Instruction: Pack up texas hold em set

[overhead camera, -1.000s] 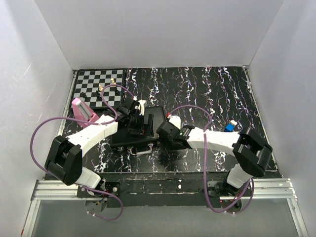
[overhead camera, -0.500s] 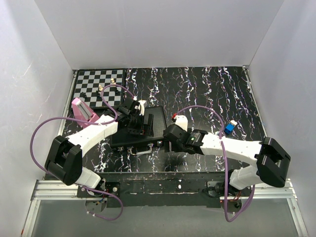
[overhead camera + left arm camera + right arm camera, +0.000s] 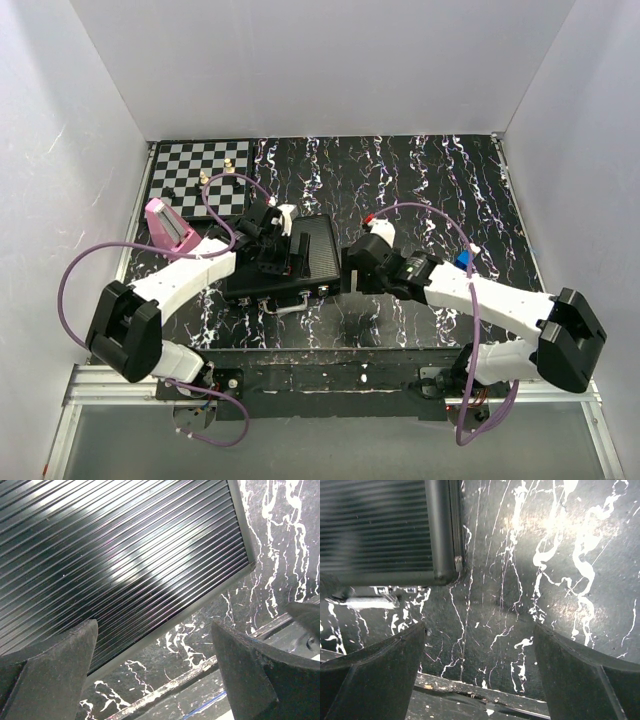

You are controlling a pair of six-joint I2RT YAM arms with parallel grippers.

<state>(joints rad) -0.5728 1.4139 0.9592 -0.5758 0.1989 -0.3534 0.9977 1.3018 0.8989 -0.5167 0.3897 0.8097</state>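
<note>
Both spread wide: left tool (image 3: 152,667) over the ribbed briefcase (image 3: 125,555), right tool (image 3: 480,672) seemingly just beside its corner.

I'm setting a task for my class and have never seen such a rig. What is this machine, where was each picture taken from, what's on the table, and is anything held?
A left arm and a right arm, both robotic, are bolted at the near edge of a marbled table. Each ends in two fingers. The wide picture comes from a fixed camera above and behind them. The two close-ups come from a camera on each wrist, looking past that arm's own fingers. On the table lie a closed black ribbed briefcase, a chessboard at the far left, a pink object near it, and a small blue cube on the right. The left fingers hang open over the briefcase lid. The right fingers are open over bare table beside its corner. Nothing is held.
</note>
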